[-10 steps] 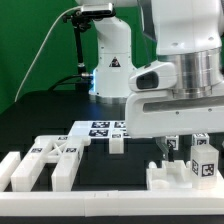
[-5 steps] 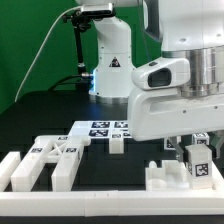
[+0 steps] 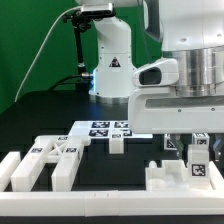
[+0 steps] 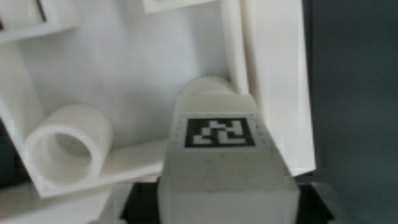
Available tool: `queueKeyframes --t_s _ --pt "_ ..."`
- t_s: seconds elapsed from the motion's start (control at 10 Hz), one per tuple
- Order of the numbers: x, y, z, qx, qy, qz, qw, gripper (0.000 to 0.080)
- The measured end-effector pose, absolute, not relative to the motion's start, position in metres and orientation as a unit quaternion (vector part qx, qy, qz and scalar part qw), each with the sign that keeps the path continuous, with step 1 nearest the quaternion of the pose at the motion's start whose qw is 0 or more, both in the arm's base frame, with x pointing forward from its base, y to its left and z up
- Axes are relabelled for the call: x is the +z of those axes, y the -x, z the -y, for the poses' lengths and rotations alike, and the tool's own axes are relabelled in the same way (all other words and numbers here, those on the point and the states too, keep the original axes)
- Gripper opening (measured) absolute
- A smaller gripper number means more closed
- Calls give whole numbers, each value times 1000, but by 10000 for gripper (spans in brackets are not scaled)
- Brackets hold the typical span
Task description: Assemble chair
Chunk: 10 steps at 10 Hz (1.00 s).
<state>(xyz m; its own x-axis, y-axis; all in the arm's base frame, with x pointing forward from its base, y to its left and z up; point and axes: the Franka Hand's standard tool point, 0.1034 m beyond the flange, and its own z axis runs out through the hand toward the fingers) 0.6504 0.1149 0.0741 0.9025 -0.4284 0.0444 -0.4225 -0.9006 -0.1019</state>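
Observation:
My gripper (image 3: 199, 147) is shut on a white chair piece with a black-and-white tag (image 3: 198, 164) and holds it upright at the exterior view's front right, in the corner of a low white blocky part (image 3: 163, 178). In the wrist view the tagged piece (image 4: 221, 140) fills the space between my gripper's (image 4: 217, 206) two dark fingers. Several tagged white chair bars (image 3: 48, 160) lie at the front left. A small white cube-like piece (image 3: 117, 144) stands near the middle.
The marker board (image 3: 100, 127) lies in front of the robot base (image 3: 110, 60). A low white border rail (image 3: 90, 200) runs along the front edge. In the wrist view a white ring-shaped part (image 4: 64, 152) and white rails (image 4: 267, 60) lie below the held piece.
My gripper and the held tagged piece have turned slightly. The other parts have not moved.

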Motion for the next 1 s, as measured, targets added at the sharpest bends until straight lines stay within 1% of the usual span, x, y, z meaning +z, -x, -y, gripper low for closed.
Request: queueKeyframes --t_s 0.2,0.4,0.5,0.6,0.7,1.0 --pt "74 -649 -116 -24 944 -325 44 287" --pt "75 -646 -122 -11 865 -500 44 287" --pt "75 -646 -123 -7 826 -561 49 287" --pt "74 -647 -121 6 781 -621 66 287" --pt "74 -647 -120 11 762 -643 73 287" --pt "73 -647 -120 19 704 -706 74 287"
